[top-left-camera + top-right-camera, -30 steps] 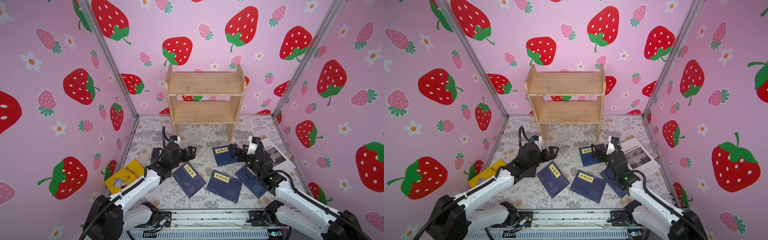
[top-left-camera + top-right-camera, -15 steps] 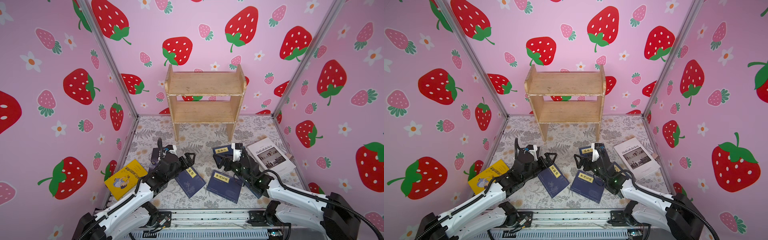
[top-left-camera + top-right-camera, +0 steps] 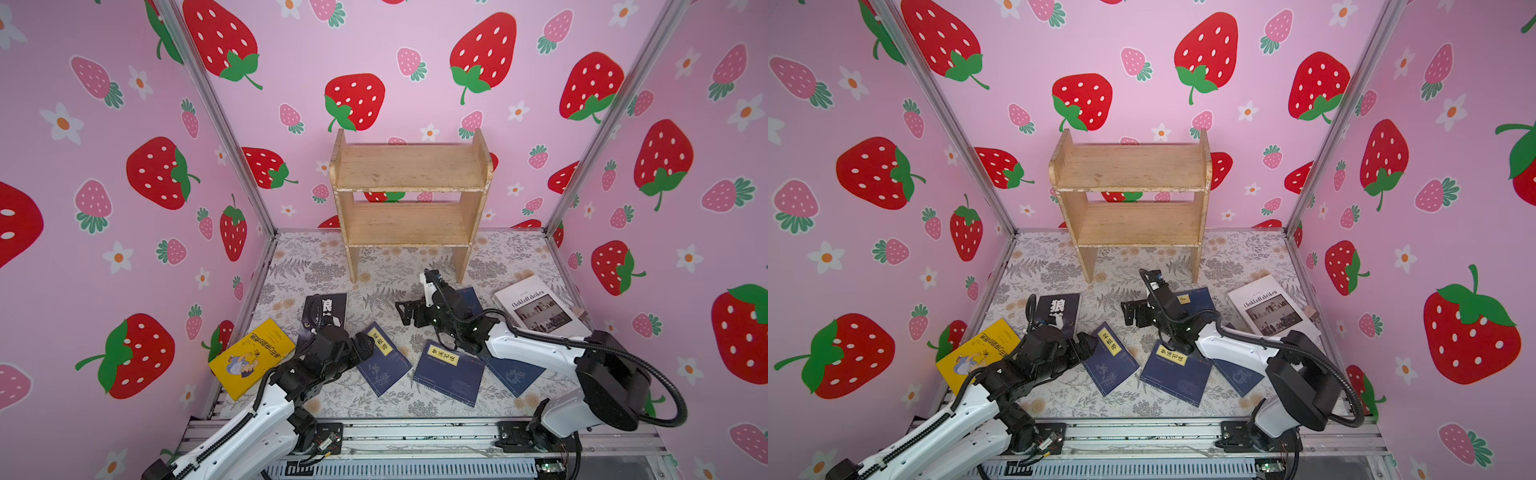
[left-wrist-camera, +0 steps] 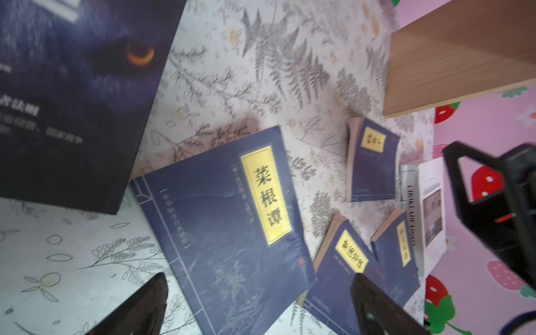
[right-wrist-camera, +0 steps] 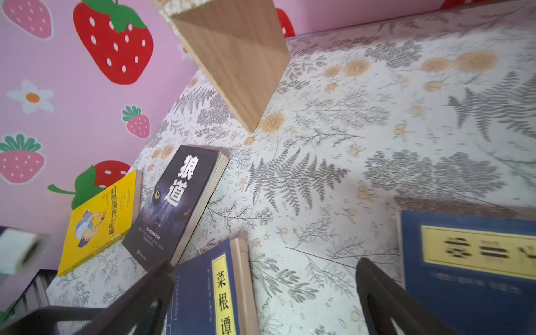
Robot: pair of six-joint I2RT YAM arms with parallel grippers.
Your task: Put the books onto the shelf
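Note:
The light-wood shelf (image 3: 409, 199) (image 3: 1129, 195) stands bare at the back. All the books lie flat on the floor: a yellow one (image 3: 251, 357), a black one (image 3: 326, 311), a white one (image 3: 540, 309) and several navy ones. My left gripper (image 3: 363, 338) (image 4: 258, 304) is open, its jaws still well above the leftmost navy book (image 3: 382, 361) (image 4: 232, 226). My right gripper (image 3: 409, 313) (image 5: 261, 301) is open over bare floor, between that book's edge (image 5: 214, 290) and another navy book (image 5: 470, 261) (image 3: 471, 299).
Pink strawberry walls close in the left, back and right sides. The shelf's wooden leg (image 5: 237, 63) (image 4: 458, 58) stands just beyond both grippers. A metal rail (image 3: 415, 432) runs along the front edge. The right arm lies over a navy book (image 3: 513, 374).
The left gripper has come down and nearer, over the leftmost navy book, uncovering the black book. The right gripper has swung left to the middle of the floor, off the white book.

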